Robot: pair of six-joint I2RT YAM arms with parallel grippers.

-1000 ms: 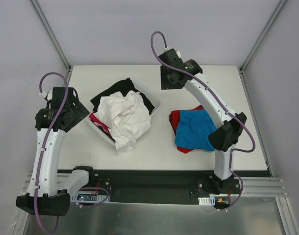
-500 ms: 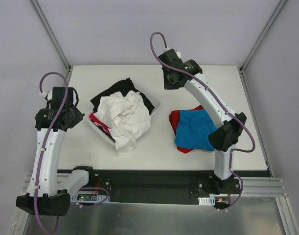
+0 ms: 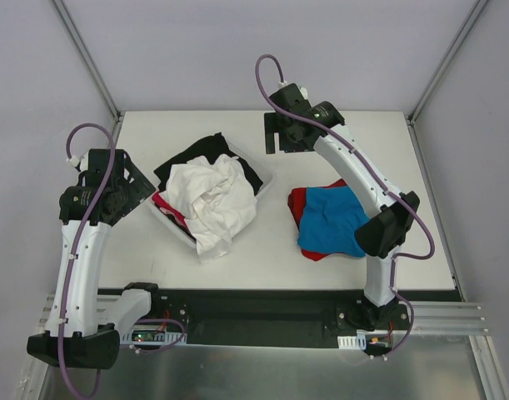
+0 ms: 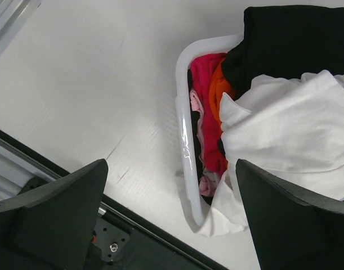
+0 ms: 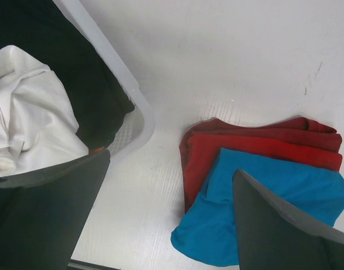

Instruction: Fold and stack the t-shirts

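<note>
At least five shirts (image 3: 211, 196) fill one basket (image 4: 183, 140); blue shirt (image 3: 333, 221) tops red shirt (image 3: 297, 202).

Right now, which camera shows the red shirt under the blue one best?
Right wrist view: the red shirt lies close and broadly exposed beneath the blue shirt. From above only its edges peek out; the left wrist view misses it.

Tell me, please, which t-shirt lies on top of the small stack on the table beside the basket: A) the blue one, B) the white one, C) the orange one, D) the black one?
A: the blue t-shirt lies on the red t-shirt on the table, while the white t-shirt and the black t-shirt are piled in the basket.
</note>
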